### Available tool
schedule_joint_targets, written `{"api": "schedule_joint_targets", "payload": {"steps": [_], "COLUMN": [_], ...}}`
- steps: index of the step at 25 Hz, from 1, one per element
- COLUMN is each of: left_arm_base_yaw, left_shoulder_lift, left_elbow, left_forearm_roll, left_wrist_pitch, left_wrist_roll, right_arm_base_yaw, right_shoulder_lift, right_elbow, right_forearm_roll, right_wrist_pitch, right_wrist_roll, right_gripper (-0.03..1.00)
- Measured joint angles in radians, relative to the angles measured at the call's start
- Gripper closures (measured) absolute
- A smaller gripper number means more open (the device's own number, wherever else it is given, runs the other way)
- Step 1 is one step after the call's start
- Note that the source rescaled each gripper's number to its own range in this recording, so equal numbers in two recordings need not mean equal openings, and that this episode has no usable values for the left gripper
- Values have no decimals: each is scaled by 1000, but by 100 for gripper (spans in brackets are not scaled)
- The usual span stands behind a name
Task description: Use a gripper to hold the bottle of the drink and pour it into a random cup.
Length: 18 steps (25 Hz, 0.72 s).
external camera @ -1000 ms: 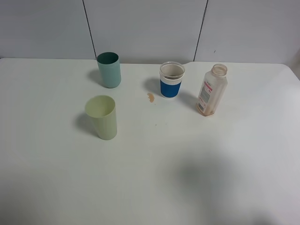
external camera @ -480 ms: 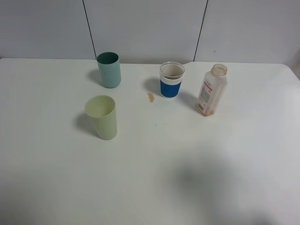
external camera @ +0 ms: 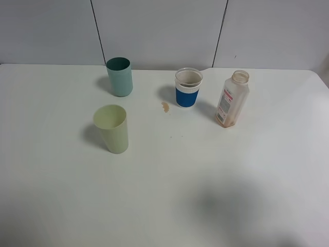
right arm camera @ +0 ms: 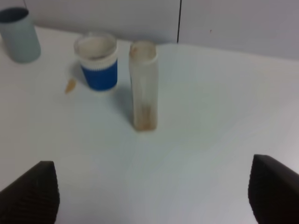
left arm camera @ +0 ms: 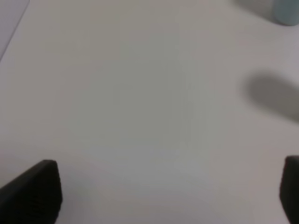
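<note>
Standing ahead of spread jaws—bottle [right arm camera: 143,84] (upright).

The label on the bottle [external camera: 232,99] carries print too small to read; nothing else bears text.

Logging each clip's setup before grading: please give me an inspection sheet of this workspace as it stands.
Surface: white table, small brown spill left of the cup.
Job's things: bottle upright, capless, brown residue at its base; cup upright, standing apart from the bottle.
Clutter: teal cup, pale green cup, both upright.
Grippers: left gripper open over bare table; right gripper open, facing the bottle, holding nothing.
Cables: nothing seen.
Surroundings: grey panelled wall.
</note>
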Motion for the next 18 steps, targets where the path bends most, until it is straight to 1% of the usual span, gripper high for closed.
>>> {"api": "schedule_joint_targets", "payload": {"steps": [5,15,18], "left_arm_base_yaw": [0,0,0], "left_shoulder_lift": [0,0,0], "left_elbow": [0,0,0], "left_forearm_roll": [0,0,0], "left_wrist_pitch": [0,0,0], "left_wrist_roll": [0,0,0], "right_arm_base_yaw": [0,0,0], "right_shoulder_lift": [0,0,0], "right_elbow": [4,15,15], "right_forearm_roll": [0,0,-17], "right_wrist_pitch": [42,51,51], "right_wrist_roll": [0,3,11], "right_gripper": [18,20,20]}}
